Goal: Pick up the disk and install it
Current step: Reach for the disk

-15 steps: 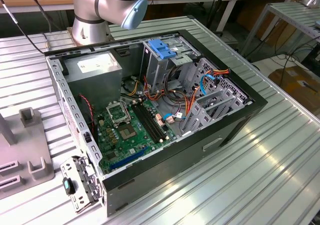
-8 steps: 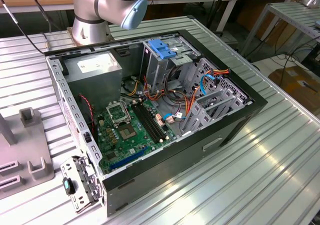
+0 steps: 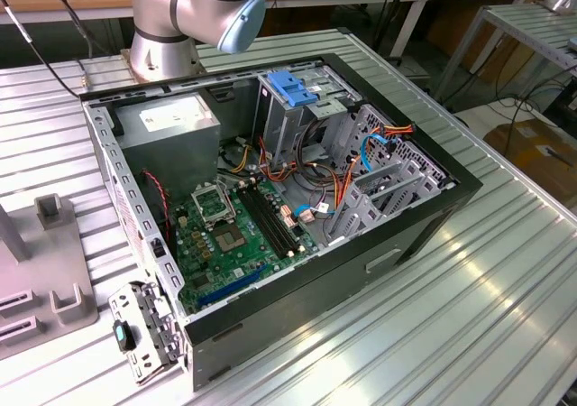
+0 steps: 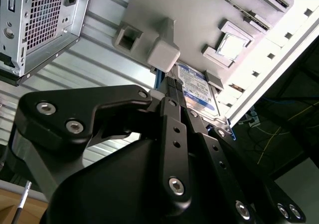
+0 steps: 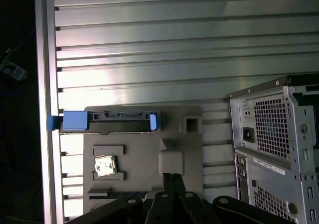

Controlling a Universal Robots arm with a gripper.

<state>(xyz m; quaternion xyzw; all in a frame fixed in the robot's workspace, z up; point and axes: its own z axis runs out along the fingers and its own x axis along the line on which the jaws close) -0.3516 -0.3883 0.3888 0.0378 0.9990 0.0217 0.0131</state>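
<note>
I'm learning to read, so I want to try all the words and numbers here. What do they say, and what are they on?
No text here is clear enough to quote.
Label on the disk, second wrist view: print too small.
White sticker on the grey metal box, exterior view: blurred.
Strip sticker on the computer case, first wrist view: too small.
Circuit board markings: too small.

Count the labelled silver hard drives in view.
1: the flat silver-metal disk with a white, blue-banded label sits on the grey fixture plate, close by the gripper, in the second wrist view. Others may be hidden.
</note>
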